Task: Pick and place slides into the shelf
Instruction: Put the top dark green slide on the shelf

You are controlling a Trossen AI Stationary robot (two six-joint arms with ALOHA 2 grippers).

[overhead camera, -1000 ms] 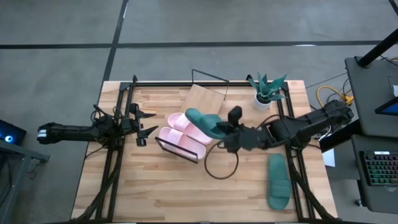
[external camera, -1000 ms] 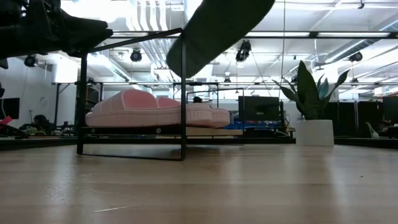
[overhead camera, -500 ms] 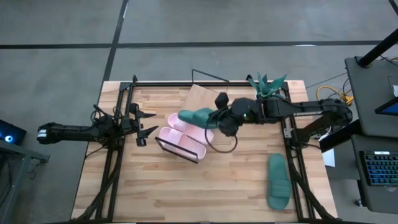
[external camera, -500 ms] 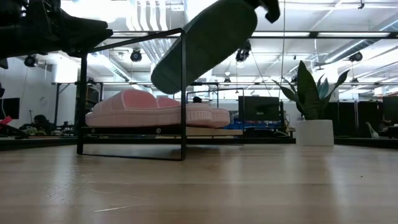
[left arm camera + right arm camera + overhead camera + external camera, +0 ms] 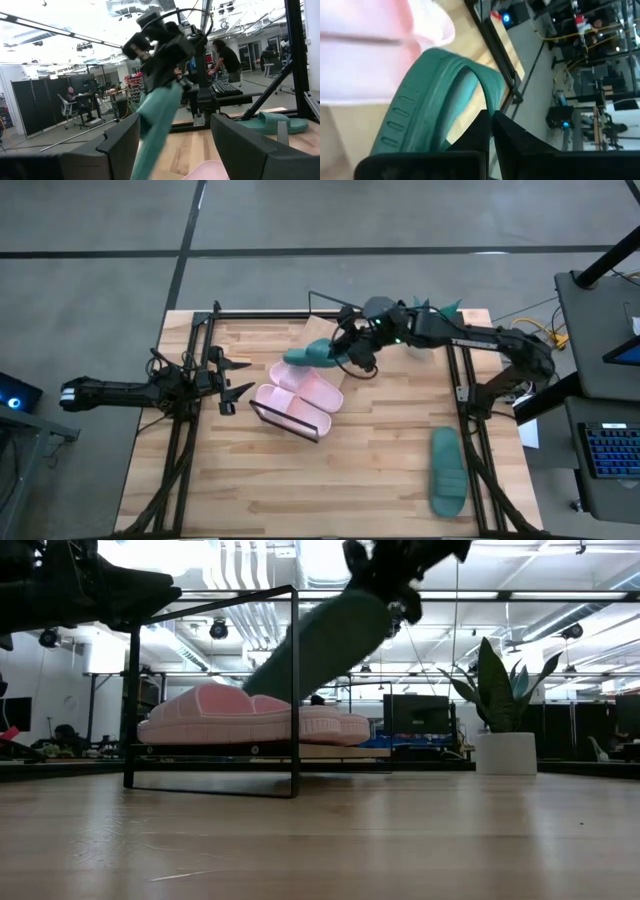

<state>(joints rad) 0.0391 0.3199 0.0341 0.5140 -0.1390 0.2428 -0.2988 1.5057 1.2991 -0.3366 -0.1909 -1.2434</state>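
While my right gripper [image 5: 352, 350] hangs over the far part of the shelf [image 5: 322, 332], I see its fingers pinched on the strap of a teal slide [image 5: 312, 354] — the wrist camera shows the strap [image 5: 485, 85] running between them. From above, the slide's long axis runs roughly left-right across the table, its free end pointing toward the left arm; in the low view it slants, gripped end high, free end [image 5: 270, 680] dipping toward the two pink slides [image 5: 298, 397]. Those lie side by side on the shelf board, just beside the carried one. The second teal slide [image 5: 447, 471] rests on the table near the right edge, well apart, lengthwise front to back. My left gripper [image 5: 228, 384] waits at the table's left side, fingers spread — holding nothing.
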